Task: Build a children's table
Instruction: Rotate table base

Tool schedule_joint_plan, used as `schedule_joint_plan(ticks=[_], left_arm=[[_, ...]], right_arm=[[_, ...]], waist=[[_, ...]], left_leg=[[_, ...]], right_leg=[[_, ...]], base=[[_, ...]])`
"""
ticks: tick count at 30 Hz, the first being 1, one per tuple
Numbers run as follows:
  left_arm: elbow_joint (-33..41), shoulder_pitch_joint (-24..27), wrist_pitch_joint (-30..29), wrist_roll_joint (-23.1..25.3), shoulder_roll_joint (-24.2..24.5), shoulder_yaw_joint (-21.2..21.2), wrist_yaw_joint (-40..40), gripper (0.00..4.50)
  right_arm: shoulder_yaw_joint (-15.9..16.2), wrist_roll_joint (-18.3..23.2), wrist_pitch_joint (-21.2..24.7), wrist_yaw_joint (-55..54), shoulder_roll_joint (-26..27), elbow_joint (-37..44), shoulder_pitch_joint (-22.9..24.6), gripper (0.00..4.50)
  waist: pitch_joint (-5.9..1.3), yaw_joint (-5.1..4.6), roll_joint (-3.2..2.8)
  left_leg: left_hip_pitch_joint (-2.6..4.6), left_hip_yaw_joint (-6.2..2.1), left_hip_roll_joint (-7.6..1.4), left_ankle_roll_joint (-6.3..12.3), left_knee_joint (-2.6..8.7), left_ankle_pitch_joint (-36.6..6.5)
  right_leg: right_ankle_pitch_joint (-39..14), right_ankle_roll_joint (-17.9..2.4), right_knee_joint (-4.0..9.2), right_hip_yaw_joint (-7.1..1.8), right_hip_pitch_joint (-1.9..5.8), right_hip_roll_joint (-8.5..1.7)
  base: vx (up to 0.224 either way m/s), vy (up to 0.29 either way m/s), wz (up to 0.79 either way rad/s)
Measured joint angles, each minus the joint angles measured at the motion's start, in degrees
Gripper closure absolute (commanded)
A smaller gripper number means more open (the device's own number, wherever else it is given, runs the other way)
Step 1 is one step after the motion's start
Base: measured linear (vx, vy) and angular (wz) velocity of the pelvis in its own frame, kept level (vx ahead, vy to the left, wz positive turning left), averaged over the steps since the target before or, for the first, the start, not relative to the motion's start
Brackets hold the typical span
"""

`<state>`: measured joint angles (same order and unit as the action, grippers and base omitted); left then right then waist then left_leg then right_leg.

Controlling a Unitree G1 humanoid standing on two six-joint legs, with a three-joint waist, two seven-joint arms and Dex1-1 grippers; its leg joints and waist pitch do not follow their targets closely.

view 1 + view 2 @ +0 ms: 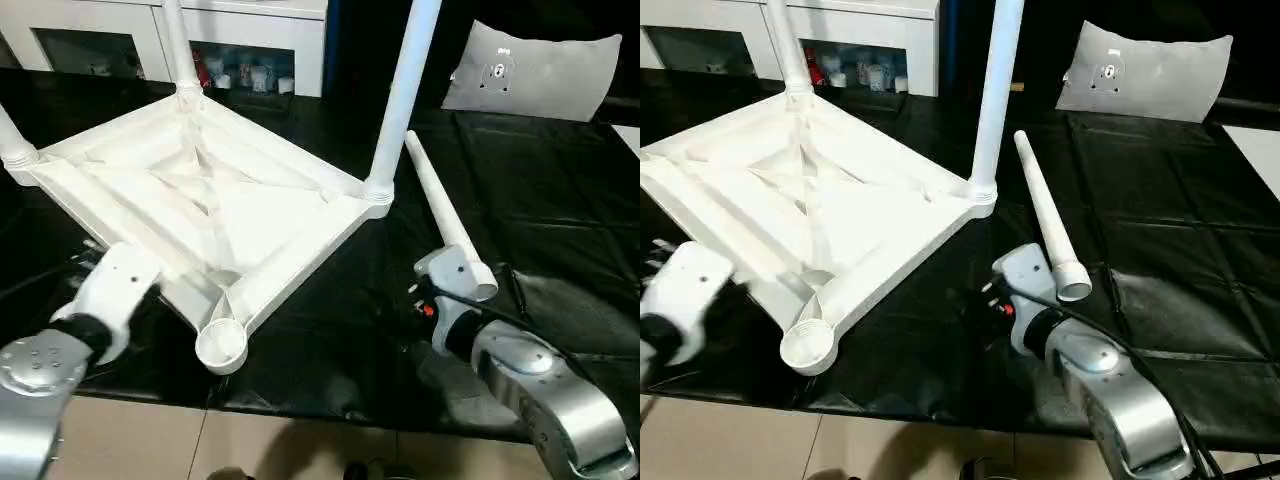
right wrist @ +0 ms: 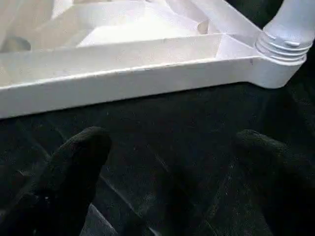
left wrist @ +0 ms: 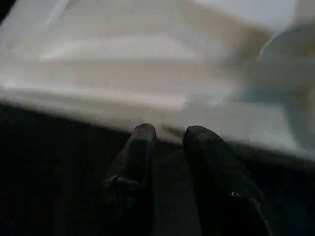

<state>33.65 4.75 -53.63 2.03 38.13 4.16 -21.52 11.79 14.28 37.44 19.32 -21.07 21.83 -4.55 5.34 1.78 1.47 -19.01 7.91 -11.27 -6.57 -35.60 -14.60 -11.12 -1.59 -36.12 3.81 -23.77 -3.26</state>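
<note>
On the black counter (image 1: 560, 180), table top (image 1: 200, 190) lies upside down, three legs seated, near socket (image 1: 221, 344) empty. Loose leg (image 1: 1048, 220) lies just beside my right gripper (image 2: 172, 162), long axis running away from me; jaws wide, empty. Left gripper (image 3: 167, 137) nearly closed, empty, at the top's edge. I judge right arm nearer.

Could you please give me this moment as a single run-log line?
tabletop: upside down on black cover | legs fitted: three | near socket: vacant | loose leg: lying beside right gripper | right: open, holding nothing | left gripper: narrow gap, at tabletop edge

Silver metal forearms (image 1: 545, 395) w/ white plastic wrist housings (image 1: 115, 290), black cable plus a small red bit (image 1: 430, 310) on the right one, matte black fingers (image 2: 78, 162).
</note>
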Motion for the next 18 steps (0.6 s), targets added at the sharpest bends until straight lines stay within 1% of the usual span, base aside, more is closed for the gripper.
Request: schedule_joint_plan(ticks=[2, 4, 6, 9, 10, 11, 12, 14, 15, 17, 18], left_arm=[[0.0, 0.9, -1.4, 0.0, 1.2, -0.5, -1.1, 3.11], [-0.1, 1.8, -2.4, 0.0, 3.1, -2.3, -2.7, 3.11], [-0.1, 1.4, -3.2, -1.3, 1.8, -4.0, -4.0, 3.11], [-0.1, 0.4, -3.9, -3.3, 1.0, -7.4, -5.5, 3.11], [-0.1, 0.1, -4.0, -3.6, 0.7, -7.9, -5.7, 3.11], [-1.0, -1.1, -4.1, -4.1, -1.0, -8.3, -5.9, 3.11], [-2.6, -3.0, -4.1, -4.5, -3.4, -8.8, -5.9, 3.11], [-3.9, -5.5, -3.5, -5.3, -5.9, -11.4, -6.7, 3.11], [-4.6, -6.8, -2.6, -5.8, -6.8, -13.1, -7.3, 3.11], [-6.3, -8.7, -1.3, -6.0, -8.3, -15.1, -8.0, 3.11], [-9.0, -11.0, -0.5, -5.8, -10.0, -16.5, -8.0, 3.11]], right_arm=[[0.0, -0.6, -0.2, -0.1, 0.1, -0.4, 0.0, 0.00], [0.0, -0.9, -0.3, -0.3, 0.4, -0.8, 0.0, 0.00], [-0.1, -1.0, -0.3, -0.8, 1.0, -1.1, -0.3, 0.00], [-0.1, -1.1, -0.7, -1.1, 1.2, -1.2, -0.6, 0.00], [-0.1, -1.2, -0.8, -1.2, 1.2, -1.2, -0.5, 0.00], [-0.3, -1.5, -0.8, -1.3, 1.1, -1.2, -0.4, 0.00], [-0.4, -1.6, -0.8, -1.4, 1.1, -1.3, -0.4, 0.00], [-0.4, -1.6, -0.9, -1.4, 1.5, -1.4, -0.5, 0.00], [-0.5, -1.6, -1.2, -1.5, 1.5, -1.4, -0.5, 0.00], [-0.9, -1.7, -1.5, -1.7, 1.5, -1.4, -0.4, 0.00], [-1.7, -2.0, -1.5, -2.2, 1.4, -1.5, -0.5, 0.00]], waist=[[0.00, 0.00, 0.00], [0.01, 0.01, -0.01], [0.02, 0.19, -0.03], [0.01, 0.18, -0.01], [0.01, 0.14, -0.02], [0.03, 0.19, -0.05], [0.07, 0.51, -0.18], [0.05, 0.77, -0.14], [0.03, 0.74, -0.11], [0.03, 0.52, -0.10], [0.02, 0.61, -0.16]], left_leg=[[0.00, 0.02, 0.00, 0.00, 0.01, 0.0], [-0.02, 0.02, 0.00, 0.00, 0.04, 0.0], [-0.02, 0.04, 0.00, 0.00, 0.05, 0.0], [-0.01, 0.05, 0.00, -0.01, 0.04, 0.0], [-0.01, 0.05, -0.01, -0.02, 0.04, 0.0], [-0.01, 0.06, -0.01, -0.04, 0.04, 0.0], [-0.05, 0.07, 0.06, 0.04, 0.05, 0.1], [-0.03, 0.09, 0.04, 0.05, 0.05, 0.2], [-0.02, 0.10, 0.05, 0.06, 0.05, 0.2], [-0.01, 0.12, 0.04, 0.05, 0.05, 0.2], [-0.04, 0.12, 0.08, 0.09, 0.05, 0.3]], right_leg=[[0.0, 0.0, 0.00, -0.01, -0.01, 0.00], [0.0, 0.0, 0.01, -0.01, -0.04, 0.00], [0.0, -0.1, 0.01, -0.02, -0.05, -0.02], [0.1, -0.1, 0.01, -0.02, -0.05, -0.01], [0.1, -0.1, 0.01, -0.01, -0.05, 0.00], [0.1, -0.1, 0.00, -0.02, -0.04, 0.00], [0.1, -0.1, 0.00, -0.03, -0.02, -0.06], [0.1, -0.1, 0.00, -0.07, 0.01, -0.07], [0.1, -0.1, 0.00, -0.09, 0.05, -0.07], [0.1, -0.1, 0.00, -0.10, 0.05, -0.06], [0.2, -0.1, 0.00, -0.11, 0.04, -0.08]], base=[[0.000, 0.000, 0.00], [0.000, 0.000, 0.00], [0.000, 0.000, 0.00], [0.000, 0.000, 0.00], [0.000, 0.000, 0.00], [0.000, 0.000, 0.00], [0.000, 0.000, 0.00], [0.000, 0.000, 0.00], [0.000, 0.000, 0.00], [0.000, 0.000, 0.00], [0.000, 0.000, 0.00]])
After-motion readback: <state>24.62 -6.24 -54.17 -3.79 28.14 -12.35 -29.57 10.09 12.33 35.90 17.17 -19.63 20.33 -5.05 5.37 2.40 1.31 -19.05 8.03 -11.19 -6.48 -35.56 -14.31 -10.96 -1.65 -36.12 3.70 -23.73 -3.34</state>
